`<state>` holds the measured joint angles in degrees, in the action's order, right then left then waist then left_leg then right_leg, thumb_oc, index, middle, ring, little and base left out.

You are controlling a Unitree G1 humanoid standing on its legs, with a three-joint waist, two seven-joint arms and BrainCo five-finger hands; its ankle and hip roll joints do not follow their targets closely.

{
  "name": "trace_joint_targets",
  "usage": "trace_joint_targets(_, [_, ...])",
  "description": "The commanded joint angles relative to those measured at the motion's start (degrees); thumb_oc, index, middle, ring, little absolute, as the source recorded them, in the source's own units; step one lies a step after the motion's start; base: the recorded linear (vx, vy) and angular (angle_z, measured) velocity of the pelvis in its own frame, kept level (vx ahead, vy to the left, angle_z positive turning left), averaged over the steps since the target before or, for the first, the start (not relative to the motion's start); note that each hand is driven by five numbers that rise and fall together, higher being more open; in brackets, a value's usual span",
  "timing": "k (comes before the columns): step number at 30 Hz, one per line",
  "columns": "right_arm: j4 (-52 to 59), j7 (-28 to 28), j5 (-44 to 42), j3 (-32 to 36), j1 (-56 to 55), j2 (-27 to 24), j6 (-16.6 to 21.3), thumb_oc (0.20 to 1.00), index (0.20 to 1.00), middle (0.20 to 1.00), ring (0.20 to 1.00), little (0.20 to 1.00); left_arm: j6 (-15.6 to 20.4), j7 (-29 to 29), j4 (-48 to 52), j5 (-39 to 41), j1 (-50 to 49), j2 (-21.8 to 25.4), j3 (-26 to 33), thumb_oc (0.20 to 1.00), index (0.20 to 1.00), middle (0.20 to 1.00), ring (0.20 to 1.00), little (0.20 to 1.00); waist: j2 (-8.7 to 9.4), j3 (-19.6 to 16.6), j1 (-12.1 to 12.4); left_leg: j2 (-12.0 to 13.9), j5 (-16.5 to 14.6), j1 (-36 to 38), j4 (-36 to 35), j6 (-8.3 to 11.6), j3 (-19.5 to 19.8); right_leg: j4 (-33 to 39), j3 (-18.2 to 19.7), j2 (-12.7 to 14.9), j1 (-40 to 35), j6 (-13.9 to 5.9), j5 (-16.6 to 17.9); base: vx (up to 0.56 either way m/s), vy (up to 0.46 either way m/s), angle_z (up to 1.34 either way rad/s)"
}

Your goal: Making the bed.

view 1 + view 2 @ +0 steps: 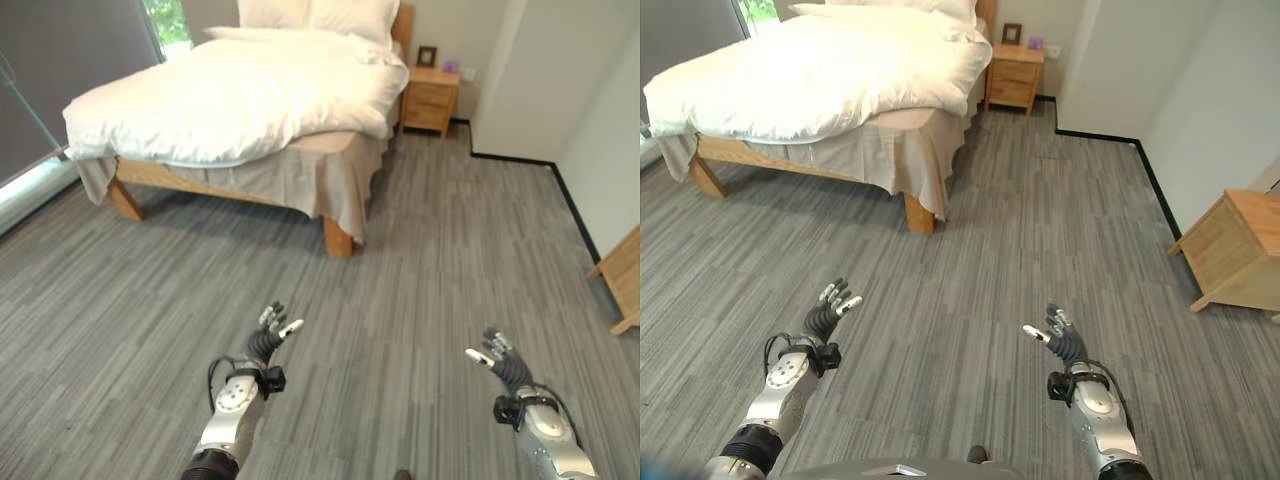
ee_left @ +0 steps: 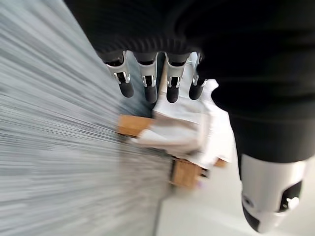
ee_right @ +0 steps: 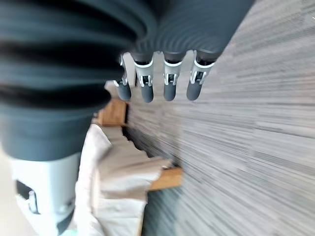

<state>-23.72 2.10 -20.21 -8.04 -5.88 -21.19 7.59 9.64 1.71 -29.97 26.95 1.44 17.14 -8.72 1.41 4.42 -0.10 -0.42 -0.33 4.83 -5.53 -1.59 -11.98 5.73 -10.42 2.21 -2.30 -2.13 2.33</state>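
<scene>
You're holding both hands out over the grey floor (image 1: 430, 270), empty. Left hand (image 1: 268, 338) is hanging released, fingers (image 2: 147, 83) straight, grasping nothing. Right hand (image 1: 1058, 335) is doing likewise, fingers (image 3: 170, 81) relaxed. The bed (image 1: 250, 100) is sitting well ahead of both hands, more toward the left one, its white duvet (image 1: 240, 90) lying rumpled. A wooden nightstand (image 1: 431, 100) is standing just beyond the bed.

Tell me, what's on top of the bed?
A rumpled white duvet covers the bed, with pillows at its head. A beige sheet hangs below. The mattress is hidden underneath.
</scene>
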Motion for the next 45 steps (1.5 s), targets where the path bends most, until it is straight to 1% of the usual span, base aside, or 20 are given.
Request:
trace_joint_targets(1, [1.4,-0.3,0.5,0.4,3.0,0.3,1.9,1.000,1.000,1.000,1.000,1.000,1.7,-0.1,3.8,0.5,0.8,0.8,0.1,1.000,1.000,1.000,1.000,1.000,0.43,0.7,0.1,0.1,-0.7,-1.7,0.5,0.39,2.9,-14.4,0.3,9.0,5.6,-7.74,2.9,0.06,0.147,-0.09])
trace_joint_targets(5, [1.3,-0.3,0.5,-0.5,4.2,0.5,1.8,1.000,1.000,1.000,1.000,1.000,1.4,0.2,6.7,-0.4,0.7,1.8,0.4,1.000,1.000,1.000,1.000,1.000,-0.15,3.3,-0.4,-0.1,-2.6,-0.6,0.5,-1.35,1.5,-32.0,2.3,10.0,15.6,-9.24,7.8,0.14,0.163,-0.44])
trace_joint_targets(8, [3.2,-1.2,0.3,0.1,3.9,0.8,1.4,1.000,1.000,1.000,1.000,1.000,1.6,0.2,9.1,-1.3,1.7,2.7,0.7,1.000,1.000,1.000,1.000,1.000,0.17,4.8,-2.7,1.1,-4.8,4.5,0.5,0.41,0.2,-26.3,0.4,9.6,21.3,-8.92,7.8,0.50,-0.025,-0.29])
trace_joint_targets(10, [1.6,-0.9,-0.5,0.8,2.9,0.9,1.9,1.000,1.000,1.000,1.000,1.000,2.3,0.4,7.6,-1.2,5.8,2.9,-0.5,1.000,1.000,1.000,1.000,1.000,1.23,4.4,-6.4,2.5,-7.5,10.0,0.5,3.87,2.2,-6.5,0.3,7.0,24.0,-9.80,10.7,0.82,-0.215,-0.10])
trace_joint_targets(15, [3.7,-2.2,1.4,1.7,-0.3,0.2,1.0,1.000,1.000,1.000,1.000,1.000,2.2,0.2,8.4,-2.9,8.6,1.9,-2.9,1.000,1.000,1.000,1.000,1.000,-0.45,2.7,-9.1,6.5,-4.5,16.7,0.5,7.27,5.2,-3.4,-3.3,5.9,25.2,-10.20,13.0,0.63,-0.192,0.38])
trace_joint_targets(19, [3.0,-2.4,-0.8,1.3,-0.8,-1.5,1.0,1.000,1.000,1.000,1.000,1.000,1.1,-1.3,9.3,-0.7,7.0,0.2,-4.2,1.000,1.000,1.000,1.000,1.000,0.00,2.1,-8.8,12.8,16.2,4.4,34.8,9.45,5.4,-6.1,-3.7,2.6,16.8,-2.44,8.3,0.71,-0.427,0.46])
trace_joint_targets(21, [4.7,-3.0,-4.4,0.6,-0.2,-1.9,1.7,1.000,1.000,1.000,1.000,1.000,1.0,-2.2,9.6,2.2,7.0,0.0,-4.4,1.000,1.000,1.000,1.000,1.000,2.17,3.7,-5.9,14.2,15.7,-3.8,48.6,7.71,3.4,-4.1,-2.8,0.3,10.1,1.09,4.9,0.72,-0.585,0.20])
trace_joint_targets(23, [3.4,-1.5,-3.2,0.2,2.1,-3.5,1.8,1.000,1.000,1.000,1.000,1.000,0.8,-1.8,9.2,2.0,7.4,-0.5,-5.2,1.000,1.000,1.000,1.000,1.000,3.64,5.2,-2.7,10.6,11.2,-13.9,55.1,6.49,4.4,-2.6,-0.5,0.3,4.5,1.87,2.5,0.76,-0.342,-0.42])
trace_joint_targets(26, [3.9,-0.5,-3.5,-0.6,6.8,-4.4,2.4,1.000,1.000,1.000,1.000,1.000,1.0,-2.3,7.9,2.4,7.6,-0.8,-5.3,1.000,1.000,1.000,1.000,1.000,3.75,5.1,1.0,8.0,8.7,-22.7,42.4,5.69,2.8,-1.4,1.1,0.3,-2.2,1.18,-0.5,0.74,-0.098,-0.33])
trace_joint_targets(28, [3.2,-1.0,-3.2,-1.6,9.3,-4.2,3.2,1.000,1.000,1.000,1.000,1.000,1.3,-2.9,7.9,1.6,6.3,-0.4,-5.6,1.000,1.000,1.000,1.000,1.000,2.76,3.6,3.8,6.2,10.8,-22.7,20.9,5.22,-0.2,-0.9,1.7,-0.4,-6.8,-0.18,-3.0,0.94,0.033,-0.20])
trace_joint_targets(29, [3.0,-1.7,-0.4,-3.4,10.7,-4.5,3.4,1.000,1.000,1.000,1.000,1.000,1.4,-3.4,8.3,0.5,4.7,0.0,-4.8,1.000,1.000,1.000,1.000,1.000,1.59,1.6,6.4,3.2,12.8,-22.1,0.5,5.12,-1.5,-0.8,2.7,-2.0,-11.2,-1.48,-5.6,1.16,0.029,-0.40])
trace_joint_targets(32, [2.5,-2.3,1.1,-3.8,12.1,-4.8,2.6,1.000,1.000,1.000,1.000,1.000,1.3,-3.6,8.8,-0.6,3.9,0.1,-4.3,1.000,1.000,1.000,1.000,1.000,1.55,0.0,6.9,3.0,11.4,-23.8,0.5,4.98,-5.9,-1.7,3.1,-2.4,-14.9,-2.26,-7.4,0.74,-0.018,-0.36])
trace_joint_targets(33, [4.7,-3.4,0.7,-4.8,12.7,-2.9,1.7,1.000,1.000,1.000,1.000,1.000,1.0,-3.8,11.2,-0.5,2.4,0.9,-3.2,1.000,1.000,1.000,1.000,1.000,1.98,-1.2,9.0,2.0,15.3,-20.1,0.5,2.45,-9.9,-11.0,3.7,-1.3,-14.6,-4.22,-2.7,1.12,-0.019,-0.56])
trace_joint_targets(34, [6.4,-4.5,1.2,-5.4,12.1,-1.9,1.8,1.000,1.000,1.000,1.000,1.000,1.3,-4.1,12.6,-0.2,0.8,1.5,-2.3,1.000,1.000,1.000,1.000,1.000,3.02,-2.1,10.7,0.2,13.8,-18.8,1.4,0.12,-8.4,-20.7,3.9,0.1,-12.8,-8.11,2.8,0.84,0.002,-0.53])
trace_joint_targets(35, [6.4,-4.5,1.2,-5.4,12.0,-1.8,1.8,1.000,1.000,1.000,1.000,1.000,1.3,-4.1,12.6,-0.2,0.7,1.6,-2.3,1.000,1.000,1.000,1.000,1.000,3.21,-2.2,10.8,0.1,13.7,-18.8,1.4,0.05,-8.6,-21.0,4.0,0.3,-12.6,-8.20,2.6,0.54,0.091,-0.43])
trace_joint_targets(36, [6.3,-4.5,1.9,-6.0,11.1,-1.2,2.1,1.000,1.000,1.000,1.000,1.000,0.9,-4.2,12.2,0.1,0.7,0.8,-3.6,1.000,1.000,1.000,1.000,1.000,3.59,-2.2,10.4,-1.7,11.9,-17.5,3.3,-1.09,-6.1,-34.1,4.6,1.8,-9.9,-11.86,10.1,0.43,0.075,-0.44])
trace_joint_targets(38, [5.4,-4.5,-0.3,-6.5,11.2,0.9,2.1,1.000,1.000,1.000,1.000,1.000,1.0,-5.6,12.5,0.3,3.2,2.1,-4.9,1.000,1.000,1.000,1.000,1.000,1.93,-0.7,8.3,0.1,8.6,-13.7,6.4,-2.86,-4.2,-45.6,7.4,2.7,-1.8,-10.84,16.0,0.72,0.043,-0.27])
trace_joint_targets(39, [4.7,-5.8,-2.6,-6.6,11.9,1.5,1.8,1.000,1.000,1.000,1.000,1.000,1.4,-6.2,13.0,2.3,4.8,2.4,-5.0,1.000,1.000,1.000,1.000,1.000,-0.05,0.4,6.3,0.3,7.6,-8.3,4.5,-3.55,-0.2,-49.0,7.8,3.6,7.0,-8.08,8.9,0.58,0.006,0.41])
trace_joint_targets(43, [9.3,-8.3,-4.0,-4.1,9.3,-2.4,1.9,1.000,1.000,1.000,1.000,1.000,1.1,-10.2,16.7,10.4,3.8,2.8,-4.5,1.000,1.000,1.000,1.000,1.000,-0.41,0.1,3.8,-0.5,5.9,-3.1,2.5,-1.96,7.3,-30.0,7.7,6.0,8.9,-5.86,3.2,0.54,-0.197,1.24])
trace_joint_targets(45, [10.8,-8.8,-3.3,0.8,8.8,-8.6,3.3,1.000,1.000,1.000,1.000,1.000,2.1,-14.4,17.9,16.1,5.0,3.3,-6.0,1.000,1.000,1.000,1.000,1.000,1.76,0.8,0.8,-1.9,1.9,-1.1,3.1,-0.50,16.2,-5.7,20.7,4.3,6.0,-8.62,1.6,0.56,-0.404,2.75])
